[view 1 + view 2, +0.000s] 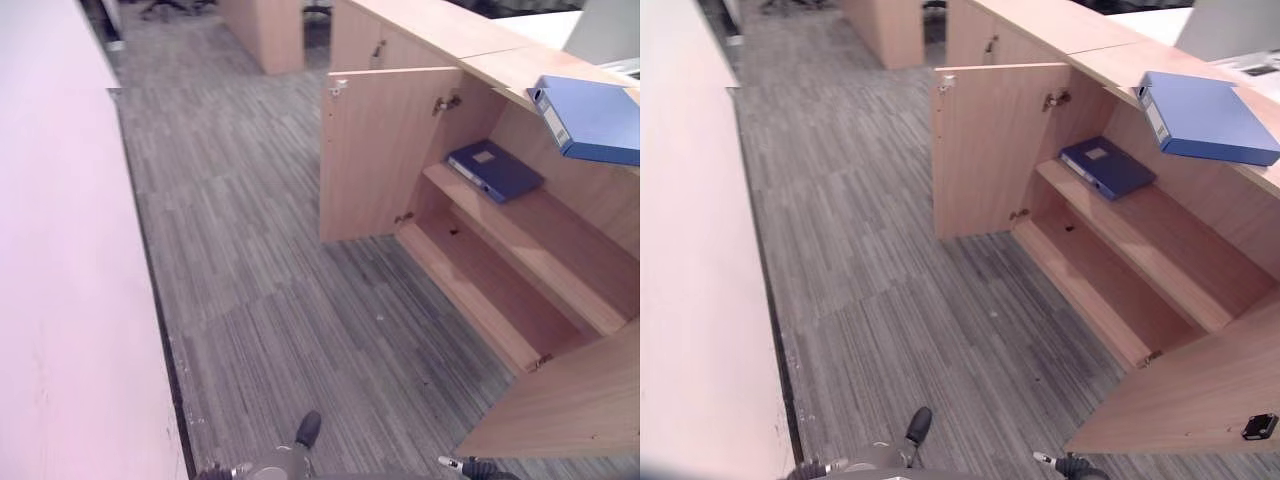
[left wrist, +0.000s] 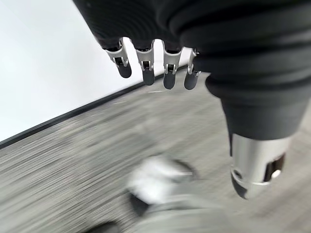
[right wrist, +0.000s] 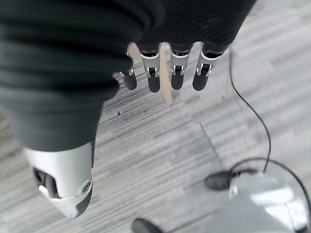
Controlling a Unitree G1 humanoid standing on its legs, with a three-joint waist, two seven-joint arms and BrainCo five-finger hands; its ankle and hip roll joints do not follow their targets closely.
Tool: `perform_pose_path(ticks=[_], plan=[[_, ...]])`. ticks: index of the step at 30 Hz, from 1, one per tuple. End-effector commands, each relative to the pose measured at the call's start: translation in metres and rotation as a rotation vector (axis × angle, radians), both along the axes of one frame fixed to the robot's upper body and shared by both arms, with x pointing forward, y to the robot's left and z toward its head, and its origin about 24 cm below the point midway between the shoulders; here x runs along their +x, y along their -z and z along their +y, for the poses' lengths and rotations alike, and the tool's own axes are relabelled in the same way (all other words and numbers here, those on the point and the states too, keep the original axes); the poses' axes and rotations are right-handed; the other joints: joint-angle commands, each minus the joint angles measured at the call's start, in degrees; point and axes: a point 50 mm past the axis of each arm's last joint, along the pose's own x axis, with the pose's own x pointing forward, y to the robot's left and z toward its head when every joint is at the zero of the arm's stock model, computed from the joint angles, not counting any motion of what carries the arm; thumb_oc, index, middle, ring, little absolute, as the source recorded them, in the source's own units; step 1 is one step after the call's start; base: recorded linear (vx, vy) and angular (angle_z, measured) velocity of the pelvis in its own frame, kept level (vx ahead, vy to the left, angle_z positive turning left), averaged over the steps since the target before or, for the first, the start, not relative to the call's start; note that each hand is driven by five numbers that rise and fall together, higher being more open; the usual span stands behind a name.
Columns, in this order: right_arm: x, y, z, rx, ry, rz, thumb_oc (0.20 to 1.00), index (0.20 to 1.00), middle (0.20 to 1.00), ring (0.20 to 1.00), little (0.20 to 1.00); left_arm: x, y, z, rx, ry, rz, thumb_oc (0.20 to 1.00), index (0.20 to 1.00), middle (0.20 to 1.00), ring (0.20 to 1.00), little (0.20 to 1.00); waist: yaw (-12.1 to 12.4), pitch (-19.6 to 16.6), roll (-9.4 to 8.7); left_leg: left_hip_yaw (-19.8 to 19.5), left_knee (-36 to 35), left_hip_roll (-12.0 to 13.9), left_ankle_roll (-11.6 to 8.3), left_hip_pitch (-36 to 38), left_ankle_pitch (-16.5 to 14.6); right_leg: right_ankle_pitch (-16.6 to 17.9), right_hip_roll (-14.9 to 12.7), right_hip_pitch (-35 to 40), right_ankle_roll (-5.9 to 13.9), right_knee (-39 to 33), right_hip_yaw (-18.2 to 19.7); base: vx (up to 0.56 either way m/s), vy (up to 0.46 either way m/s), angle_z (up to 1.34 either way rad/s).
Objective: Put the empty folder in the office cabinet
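You are looking down at a grey striped carpet floor [image 1: 260, 300], with an open wooden office cabinet [image 1: 520, 290] filling the right half of the frame. Its two doors stand swung outward, one [image 1: 385, 150] at upper centre, the other [image 1: 570, 400] at lower right. The light blue folder [image 1: 590, 118] you must stow lies on the cabinet's top, in the upper right corner, its near edge jutting over the opening. A darker blue folder [image 1: 493, 169] lies flat on the upper shelf [image 1: 540, 245], just below and to the left; the lower shelf [image 1: 490, 290] is bare. Your left robot hand [image 2: 155, 68] hangs over the carpet with fingers straight and relaxed, holding nothing. Your right robot hand [image 3: 165, 73] hangs likewise, fingers loose and spread, empty. Neither is near the folder. To do this step well, probably step closer, raise one arm to the upper right, grip the overhanging edge, and keep clear of the lower right door.
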Motion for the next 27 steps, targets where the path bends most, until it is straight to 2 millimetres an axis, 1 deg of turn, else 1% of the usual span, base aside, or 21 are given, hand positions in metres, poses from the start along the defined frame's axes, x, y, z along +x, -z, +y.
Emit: perform_pose_path(ticks=[1, 2, 3, 4, 6, 7, 8, 9, 10, 11, 13, 14, 15, 16, 17, 20, 21, 22, 23, 25, 27], plan=[[0.005, -0.004, -0.006, -0.006, -0.004, -0.036, 1.0, 1.0, 1.0, 1.0, 1.0, -0.011, -0.001, 0.01, 0.031, -0.002, 0.01, 1.0, 1.0, 1.0, 1.0, 1.0, 2.03, -2.6, 2.29, 0.0, 3.61, 1.21, -0.87, -4.11, -3.6, 6.32, -3.28, -8.1, 1.92, 0.64, -0.04, 0.21, 0.3, -0.86], [0.009, -0.004, -0.006, -0.006, -0.01, -0.049, 1.0, 1.0, 1.0, 1.0, 1.0, -0.008, -0.002, 0.013, 0.038, 0.002, -0.003, 1.0, 1.0, 1.0, 1.0, 1.0, 1.86, -2.42, 2.51, 0.67, 3.5, 0.76, -0.34, -2.92, -4.2, 7.61, -4.18, -9.4, 1.9, 4.0, -0.54, 0.19, 0.288, -0.71], [0.013, -0.005, -0.006, -0.011, -0.018, -0.059, 1.0, 1.0, 1.0, 1.0, 1.0, -0.004, -0.004, 0.014, 0.043, 0.008, -0.014, 1.0, 1.0, 1.0, 1.0, 1.0, 1.76, -2.02, 2.84, 1.55, 3.61, 0.63, 0.29, -2.1, -4.92, 9.86, -4.81, -11.27, 1.73, 7.78, -0.74, 0.14, 0.248, -0.53], [0.018, -0.006, -0.006, -0.013, -0.026, -0.076, 1.0, 1.0, 1.0, 1.0, 1.0, -0.001, -0.005, 0.015, 0.044, 0.014, -0.025, 1.0, 1.0, 1.0, 1.0, 1.0, 1.84, -1.58, 3.15, 2.68, 3.62, 0.82, 0.67, -1.46, -5.55, 11.84, -5.87, -12.51, 0.65, 9.83, -2.81, 0.14, 0.245, -0.54], [0.018, -0.007, -0.006, -0.02, -0.033, -0.083, 1.0, 1.0, 1.0, 1.0, 1.0, 0.002, -0.006, 0.017, 0.051, 0.028, -0.032, 1.0, 1.0, 1.0, 1.0, 1.0, 2.33, -1.81, 3.88, 5.2, 3.55, 1.58, 0.95, -0.51, -6.74, 11.11, -9.06, -12.12, -0.83, 9.03, -12.18, 0.14, 0.23, -0.56], [0.017, -0.006, -0.005, -0.027, -0.047, -0.08, 1.0, 1.0, 1.0, 1.0, 1.0, 0.001, -0.006, 0.018, 0.056, 0.026, -0.029, 1.0, 1.0, 1.0, 1.0, 1.0, 3.07, -1.83, 3.96, 6.94, 3.42, 2.05, 0.92, 0.0, -7.38, 11.45, -11.63, -11.53, -1.05, 8.38, -18.93, 0.13, 0.187, -0.76], [0.017, -0.006, -0.005, -0.028, -0.055, -0.078, 1.0, 1.0, 1.0, 1.0, 1.0, -0.001, -0.006, 0.019, 0.061, 0.024, -0.026, 1.0, 1.0, 1.0, 1.0, 1.0, 3.38, -2.35, 3.99, 8.3, 3.05, 2.51, 0.85, 0.17, -7.67, 10.61, -11.9, -11.05, -1.34, 6.83, -24.36, 0.1, 0.123, -0.9], [0.019, -0.007, -0.004, -0.026, -0.063, -0.081, 1.0, 1.0, 1.0, 1.0, 1.0, -0.003, -0.006, 0.02, 0.064, 0.02, -0.019, 1.0, 1.0, 1.0, 1.0, 1.0, 3.28, -2.77, 3.71, 9.05, 2.42, 2.63, 0.85, 0.59, -7.88, 9.43, -10.57, -10.59, -0.79, 4.84, -26.8, 0.09, 0.08, -0.84], [0.021, -0.007, -0.002, -0.026, -0.075, -0.085, 1.0, 1.0, 1.0, 1.0, 1.0, -0.005, -0.006, 0.022, 0.065, 0.016, -0.014, 1.0, 1.0, 1.0, 1.0, 1.0, 3.07, -2.98, 3.48, 10.04, 1.71, 2.83, 0.86, 1.09, -7.97, 8.07, -8.11, -11.48, -0.72, 4.08, -27.65, 0.07, 0.057, -0.44], [0.026, -0.008, -0.003, -0.03, -0.085, -0.096, 1.0, 1.0, 1.0, 1.0, 1.0, -0.006, -0.006, 0.022, 0.064, 0.012, -0.009, 1.0, 1.0, 1.0, 1.0, 1.0, 2.7, -2.83, 3.12, 10.97, 1.0, 2.55, 0.95, 1.9, -8.22, 7.75, -5.05, -14.09, -0.43, 3.86, -27.56, 0.08, 0.054, -0.22], [0.033, -0.01, -0.002, -0.034, -0.097, -0.114, 1.0, 1.0, 1.0, 1.0, 1.0, -0.008, -0.005, 0.02, 0.057, 0.014, 0.0, 1.0, 1.0, 1.0, 1.0, 1.0, 1.5, -2.13, 2.46, 11.92, 0.77, 1.84, 1.09, 2.71, -8.39, 8.13, -0.66, -17.5, 0.08, 1.73, -27.86, 0.1, 0.017, -0.53], [0.034, -0.01, -0.003, -0.037, -0.1, -0.117, 1.0, 1.0, 1.0, 1.0, 1.0, -0.009, -0.004, 0.019, 0.053, 0.024, 0.009, 1.0, 1.0, 1.0, 1.0, 1.0, 0.63, -1.36, 2.19, 12.22, 0.94, 1.49, 1.18, 3.59, -8.7, 7.75, 1.17, -18.07, -0.26, 1.15, -26.89, 0.11, -0.007, -0.63], [0.034, -0.011, -0.005, -0.04, -0.09, -0.119, 1.0, 1.0, 1.0, 1.0, 1.0, -0.01, -0.004, 0.018, 0.049, 0.029, 0.013, 1.0, 1.0, 1.0, 1.0, 1.0, 0.43, -0.85, 1.87, 12.52, 1.36, 1.09, 1.15, 4.21, -9.01, 7.79, 1.72, -16.56, -0.2, -0.83, -26.05, 0.12, -0.015, -0.18], [0.031, -0.01, -0.003, -0.038, -0.092, -0.112, 1.0, 1.0, 1.0, 1.0, 1.0, -0.013, -0.003, 0.017, 0.045, 0.035, 0.023, 1.0, 1.0, 1.0, 1.0, 1.0, 0.66, -0.61, 1.55, 12.84, 1.28, 0.95, 1.35, 5.21, -9.05, 7.69, 2.23, -15.68, -1.34, -1.31, -25.56, 0.12, -0.053, 0.28], [0.03, -0.009, -0.004, -0.039, -0.088, -0.109, 1.0, 1.0, 1.0, 1.0, 1.0, -0.015, -0.002, 0.016, 0.043, 0.031, 0.03, 1.0, 1.0, 1.0, 1.0, 1.0, 0.64, -0.64, 1.29, 13.06, 0.76, 0.96, 1.33, 5.85, -9.08, 7.87, 2.57, -15.01, -1.74, -2.14, -25.67, 0.13, -0.085, 0.13], [0.024, -0.008, -0.006, -0.043, -0.078, -0.095, 1.0, 1.0, 1.0, 1.0, 1.0, -0.018, -0.001, 0.014, 0.037, 0.032, 0.037, 1.0, 1.0, 1.0, 1.0, 1.0, 0.41, -1.05, 1.11, 13.26, -0.14, 1.24, 1.09, 7.46, -9.57, 8.1, 3.02, -13.16, -1.92, -3.97, -25.9, 0.12, -0.094, -0.15], [0.018, -0.007, -0.007, -0.042, -0.063, -0.079, 1.0, 1.0, 1.0, 1.0, 1.0, -0.018, 0.0, 0.012, 0.03, 0.039, 0.041, 1.0, 1.0, 1.0, 1.0, 1.0, 0.08, -1.06, 0.74, 13.54, 0.91, 1.49, 0.85, 7.71, -10.68, 8.26, 3.1, -12.12, -2.0, -4.85, -25.74, 0.08, -0.072, -0.07], [0.018, -0.007, -0.007, -0.042, -0.063, -0.079, 1.0, 1.0, 1.0, 1.0, 1.0, -0.018, 0.0, 0.012, 0.03, 0.039, 0.041, 1.0, 1.0, 1.0, 1.0, 1.0, 0.08, -1.04, 0.74, 13.54, 0.95, 1.49, 0.85, 7.72, -10.72, 8.26, 3.11, -12.08, -2.0, -4.86, -25.74, 0.11, -0.144, -0.08], [0.011, -0.005, -0.006, -0.036, -0.051, -0.062, 1.0, 1.0, 1.0, 1.0, 1.0, -0.018, 0.0, 0.012, 0.029, 0.039, 0.042, 1.0, 1.0, 1.0, 1.0, 1.0, -0.32, -0.29, 0.17, 14.68, 6.21, 1.78, 0.08, 6.36, -12.56, 8.03, 2.84, -11.79, -2.18, -4.34, -25.65, 0.02, -0.102, -0.04], [0.008, -0.005, -0.008, -0.039, -0.046, -0.052, 1.0, 1.0, 1.0, 1.0, 1.0, -0.013, -0.001, 0.011, 0.025, 0.042, 0.026, 1.0, 1.0, 1.0, 1.0, 1.0, -0.46, 0.86, -0.25, 16.17, 13.15, 1.85, -0.88, 3.34, -13.97, 7.68, 2.33, -11.59, -2.55, -3.72, -25.95, -0.01, -0.112, -0.02], [0.008, -0.006, -0.011, -0.047, -0.045, -0.048, 1.0, 1.0, 1.0, 1.0, 1.0, -0.007, -0.002, 0.009, 0.021, 0.043, 0.005, 1.0, 1.0, 1.0, 1.0, 1.0, -0.2, 2.24, -0.73, 16.42, 22.14, 1.72, -1.23, -2.05, -12.63, 7.56, 1.69, -11.43, -3.23, -3.24, -25.59, -0.04, -0.082, -0.01]])
